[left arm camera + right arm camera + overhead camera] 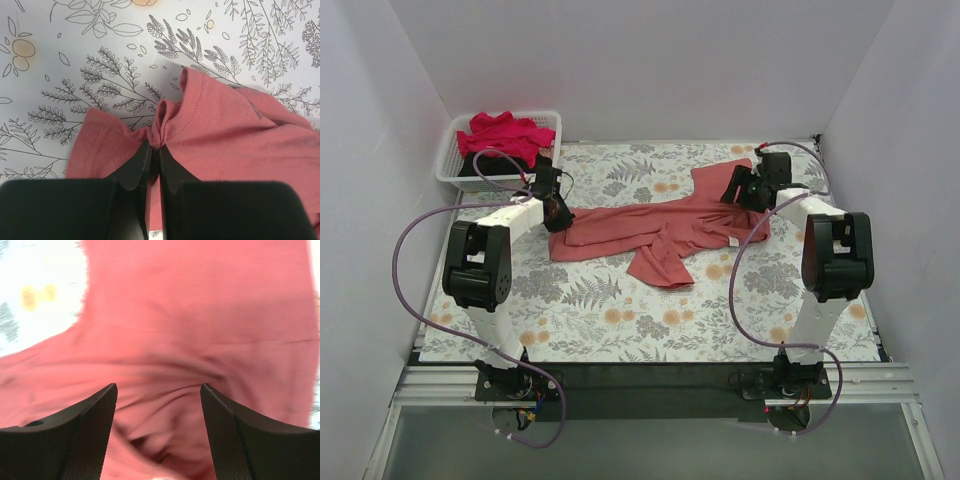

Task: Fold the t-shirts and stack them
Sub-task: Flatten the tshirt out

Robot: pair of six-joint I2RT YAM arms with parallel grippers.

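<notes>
Three shirts: my left pincer point(154, 148) clamps the coral shirt point(660, 225), right pincer point(158, 386) gapes above it; crimson shirt point(505, 130), black shirt point(478, 164) beyond left pincer.

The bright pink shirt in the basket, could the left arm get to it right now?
Probably not at once: the basket sits just beyond the left hand with nothing between, but that hand is shut on the coral shirt's edge and would need to let go first.
</notes>
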